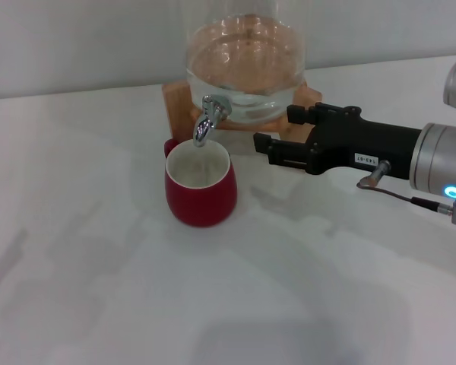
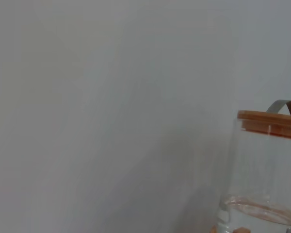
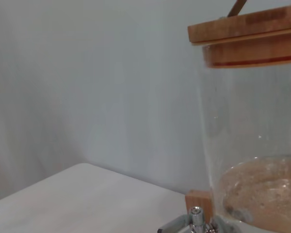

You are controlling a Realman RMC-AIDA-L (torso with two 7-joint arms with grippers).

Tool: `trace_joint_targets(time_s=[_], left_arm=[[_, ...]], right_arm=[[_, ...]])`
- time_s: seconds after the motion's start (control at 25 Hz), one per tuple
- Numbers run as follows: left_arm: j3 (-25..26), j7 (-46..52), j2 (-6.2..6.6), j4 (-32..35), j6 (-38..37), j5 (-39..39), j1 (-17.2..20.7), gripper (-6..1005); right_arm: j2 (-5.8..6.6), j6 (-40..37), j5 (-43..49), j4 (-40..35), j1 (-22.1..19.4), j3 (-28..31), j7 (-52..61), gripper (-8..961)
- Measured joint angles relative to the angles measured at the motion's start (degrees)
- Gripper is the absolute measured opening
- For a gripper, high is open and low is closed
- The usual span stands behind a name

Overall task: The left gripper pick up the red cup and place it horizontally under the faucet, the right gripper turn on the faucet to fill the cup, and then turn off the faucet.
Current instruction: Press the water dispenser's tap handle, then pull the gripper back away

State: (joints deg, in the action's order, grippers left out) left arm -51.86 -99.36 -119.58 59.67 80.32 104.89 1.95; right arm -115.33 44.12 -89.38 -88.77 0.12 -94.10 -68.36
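The red cup (image 1: 201,185) stands upright on the white table, its off-white inside directly below the spout of the chrome faucet (image 1: 207,120). Its handle points to the back left. The faucet sticks out of the front of the clear glass jar (image 1: 245,68), which holds water. My right gripper (image 1: 277,129) is open and empty, just right of the faucet and not touching it, with its jaws pointing left towards it. The faucet's top shows at the edge of the right wrist view (image 3: 196,221). My left gripper is out of view.
The jar rests on a wooden stand (image 1: 176,99) at the back of the white table (image 1: 99,289). Its wooden lid shows in the left wrist view (image 2: 269,122) and the right wrist view (image 3: 245,34). A plain grey wall stands behind.
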Motion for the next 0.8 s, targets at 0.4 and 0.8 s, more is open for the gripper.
trace_joint_targets(time_s=[0.4, 0.8], left_arm=[[0.7, -0.4, 0.15, -2.1, -0.7, 0.3, -2.0, 716], [1.3, -0.4, 0.22, -2.5, -0.8, 0.3, -3.3, 715]], right_arm=[[0.08, 12.8, -8.0, -0.5, -0.1, 1.0, -5.0, 780], [0.09, 12.1, -10.8, -2.4, 3.0, -10.3, -10.4, 780]])
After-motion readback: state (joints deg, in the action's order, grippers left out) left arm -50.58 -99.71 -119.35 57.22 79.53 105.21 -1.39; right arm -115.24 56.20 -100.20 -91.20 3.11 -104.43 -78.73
